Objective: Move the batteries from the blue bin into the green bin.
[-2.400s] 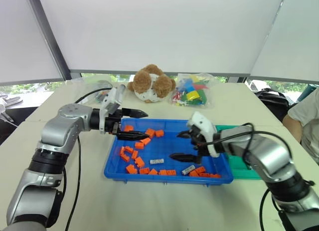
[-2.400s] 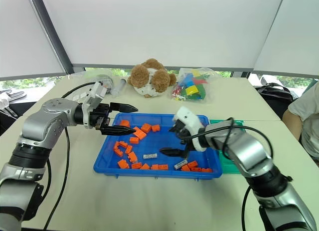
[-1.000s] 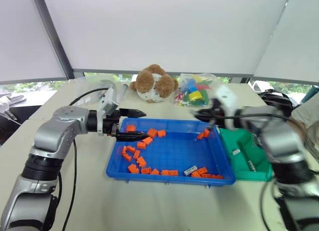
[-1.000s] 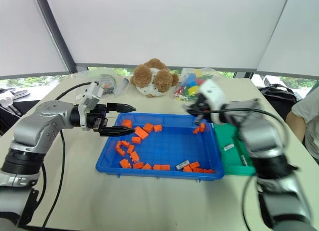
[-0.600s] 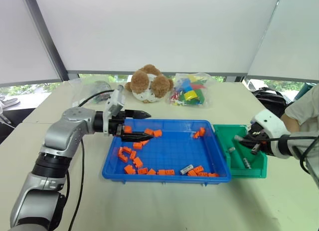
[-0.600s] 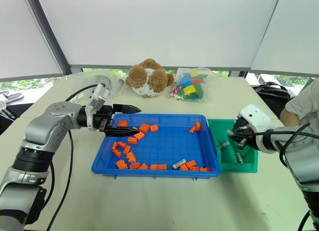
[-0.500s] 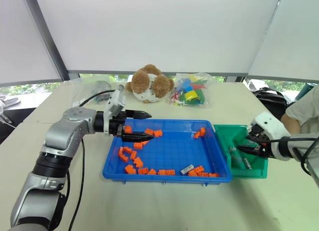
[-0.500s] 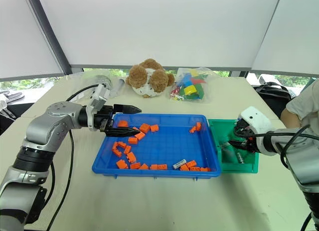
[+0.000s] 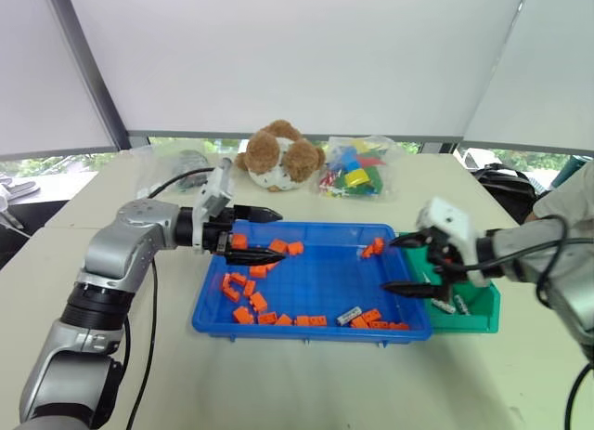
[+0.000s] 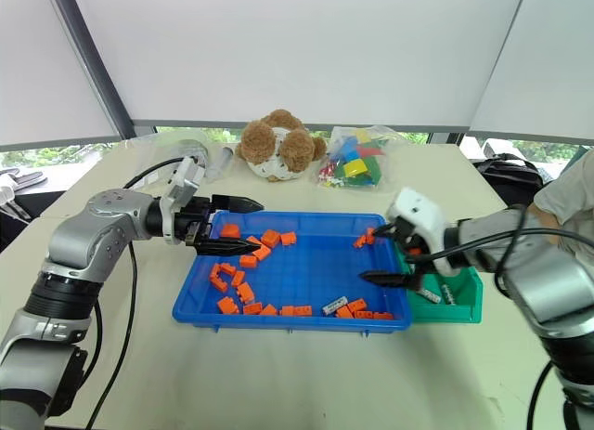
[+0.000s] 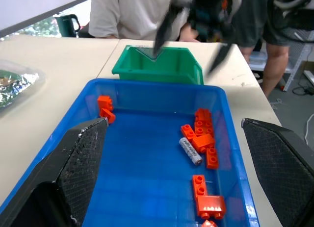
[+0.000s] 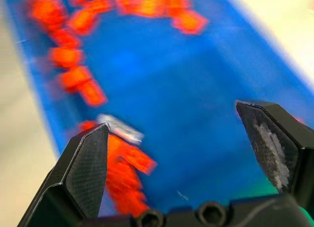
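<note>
Swinging back from the green bin [image 9: 469, 305], where batteries [image 9: 444, 306] now lie, the right tool [image 9: 401, 263] hangs wide and empty over the blue bin [image 9: 306, 286]. One battery [image 9: 349, 315] remains among orange blocks [image 9: 249, 295]; the left tool [image 9: 264, 233] stays spread, holding nothing.

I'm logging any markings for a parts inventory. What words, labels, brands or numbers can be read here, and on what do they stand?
No text can be read in these pictures.
battery in the blue bin: dark markings along its side, too small and blurred to read.
batteries in the green bin: too small to read.
bag of coloured blocks: no readable print.
orange blocks, plush toy: no text seen.
</note>
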